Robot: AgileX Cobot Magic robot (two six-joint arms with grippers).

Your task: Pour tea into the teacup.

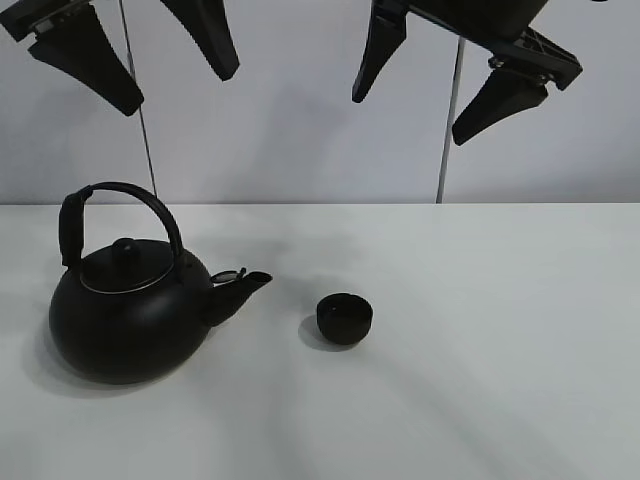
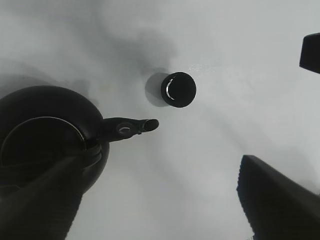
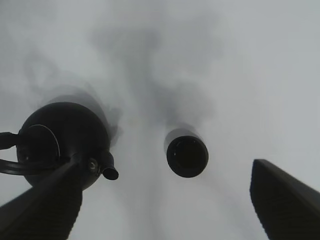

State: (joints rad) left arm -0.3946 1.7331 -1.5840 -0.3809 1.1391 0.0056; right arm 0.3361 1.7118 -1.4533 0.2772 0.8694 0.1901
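While both arms are cropped, teacup (image 1: 345, 318) and kettle (image 1: 130, 310) show fully.

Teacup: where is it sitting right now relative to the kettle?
In the exterior high view the teacup stands upright on the white table, just right of center, a short gap beyond the spout of the kettle, which points toward it.

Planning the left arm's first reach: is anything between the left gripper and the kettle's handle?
Nothing visible does. The left gripper hangs open high above the kettle, with only bare air down to its arched handle. The teacup stands apart, beyond the spout.
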